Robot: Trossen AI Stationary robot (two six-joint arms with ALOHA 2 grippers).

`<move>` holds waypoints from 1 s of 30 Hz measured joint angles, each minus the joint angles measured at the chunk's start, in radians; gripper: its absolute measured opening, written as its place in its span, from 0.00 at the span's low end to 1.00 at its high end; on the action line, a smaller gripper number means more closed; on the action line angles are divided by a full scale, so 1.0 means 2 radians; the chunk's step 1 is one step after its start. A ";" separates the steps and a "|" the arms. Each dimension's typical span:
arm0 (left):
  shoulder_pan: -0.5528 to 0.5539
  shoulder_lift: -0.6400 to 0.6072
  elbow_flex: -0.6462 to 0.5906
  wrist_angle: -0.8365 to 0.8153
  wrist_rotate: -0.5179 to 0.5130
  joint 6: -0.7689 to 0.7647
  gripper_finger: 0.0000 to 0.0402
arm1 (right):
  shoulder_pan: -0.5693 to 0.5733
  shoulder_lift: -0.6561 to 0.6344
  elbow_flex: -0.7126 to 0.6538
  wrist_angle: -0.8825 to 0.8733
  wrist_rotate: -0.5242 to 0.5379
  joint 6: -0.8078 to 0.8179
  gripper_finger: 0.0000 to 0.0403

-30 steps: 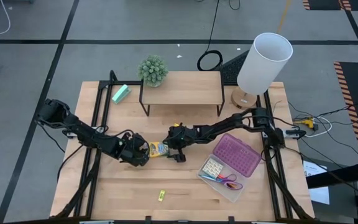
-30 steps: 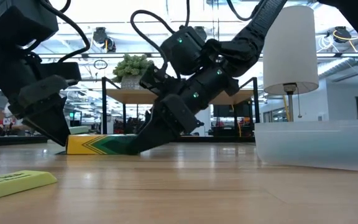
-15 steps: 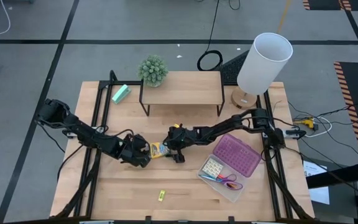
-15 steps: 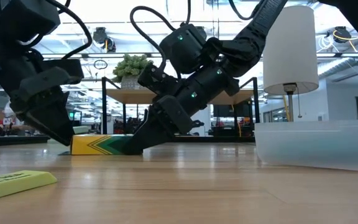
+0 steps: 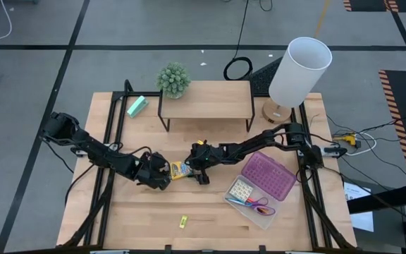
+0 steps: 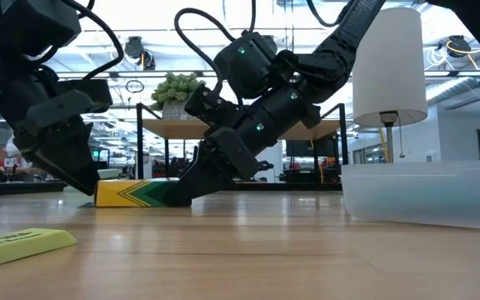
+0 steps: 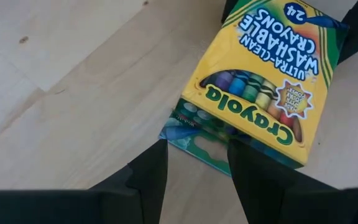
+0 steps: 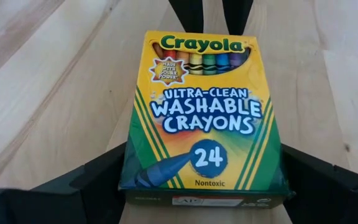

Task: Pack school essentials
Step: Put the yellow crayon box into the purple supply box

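**High view: crayon box flat at mid-table, pinned between two grippers**

Shows the yellow-green crayon box (image 5: 180, 169) lying flat on the wooden table (image 5: 139, 219), near its middle, in front of the small shelf (image 5: 206, 99). Puts the right gripper (image 5: 194, 168) at the box's right end and the left gripper (image 5: 162, 173) at its left end, nose to nose across it.

From the right wrist, finds the fingers (image 8: 98, 177) spread wide, one along each long side of the box (image 8: 204, 118), closed against its sides. From the left wrist, finds the fingers (image 7: 148, 171) set narrow, with only a slim gap and the end of the box (image 7: 260, 81) caught in it. Also catches a greenish patterned edge (image 7: 191, 134) peeping from under that end; cannot tell whether separate or part of the box. At table height, confirms the box (image 6: 136, 193) resting on the wood, both grippers slanting down to it.

Right of the grippers, shows the clear box (image 5: 270, 215) open, its purple lid (image 5: 268, 176) laid back. Inside: purple-handled scissors (image 5: 259, 207), orange and pink pencils (image 5: 240, 201), and a pale patterned card (image 5: 241, 189).

Leaves the tiny yellow piece (image 5: 183, 221) alone near the front edge, well apart from both grippers. Keeps the mint-green block (image 5: 137, 106) at the back left, beside a potted plant (image 5: 173, 80) on the shelf, with a white lamp (image 5: 298, 70) at the back right. Nothing between the crayon box and the clear box but the right gripper and bare wood.
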 joint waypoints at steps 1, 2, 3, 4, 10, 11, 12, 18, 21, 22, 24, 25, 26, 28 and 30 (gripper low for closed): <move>0.000 0.000 0.000 0.000 0.000 0.001 0.42 | 0.000 0.000 0.000 0.000 0.000 0.000 0.84; 0.000 0.000 0.000 0.000 0.000 0.002 0.42 | 0.000 0.000 0.000 0.000 0.000 0.000 0.84; 0.000 0.000 0.000 -0.001 0.001 0.002 0.42 | 0.000 0.000 0.000 0.000 0.000 0.000 0.84; 0.000 0.000 0.000 -0.001 0.003 0.002 0.42 | 0.000 0.000 0.000 0.000 0.000 0.000 0.84; -0.004 0.000 0.000 -0.002 0.018 0.001 0.42 | 0.000 0.000 0.001 -0.007 0.000 -0.002 0.84; -0.006 0.000 0.000 -0.002 0.018 0.001 0.42 | 0.000 0.000 0.001 -0.008 -0.001 -0.002 0.84; -0.008 0.000 0.000 -0.002 0.018 0.001 0.42 | 0.000 0.000 0.001 -0.010 -0.001 -0.002 0.84; -0.020 0.000 0.000 -0.002 0.013 -0.003 0.42 | 0.000 0.000 0.001 -0.013 -0.002 0.001 0.83; -0.027 0.000 0.000 -0.003 0.010 -0.005 0.42 | 0.000 0.000 0.001 -0.014 -0.002 0.002 0.83; -0.028 0.000 0.000 -0.004 0.010 -0.006 0.42 | 0.000 -0.003 0.001 -0.018 -0.002 0.002 0.83; -0.031 0.000 0.000 -0.010 0.007 -0.012 0.42 | 0.000 -0.008 0.000 -0.028 -0.002 0.002 0.83; -0.033 0.000 0.000 -0.013 0.005 -0.017 0.42 | 0.000 -0.010 0.000 -0.030 -0.002 0.002 0.83; -0.034 0.000 0.000 -0.017 0.004 -0.020 0.42 | 0.000 -0.015 0.000 -0.037 -0.002 0.002 0.83; -0.037 0.000 0.000 -0.022 0.001 -0.024 0.42 | 0.000 -0.026 -0.001 -0.052 -0.002 0.001 0.83; -0.040 0.000 0.000 -0.026 -0.001 -0.027 0.42 | 0.000 -0.037 0.000 -0.063 -0.002 0.001 0.83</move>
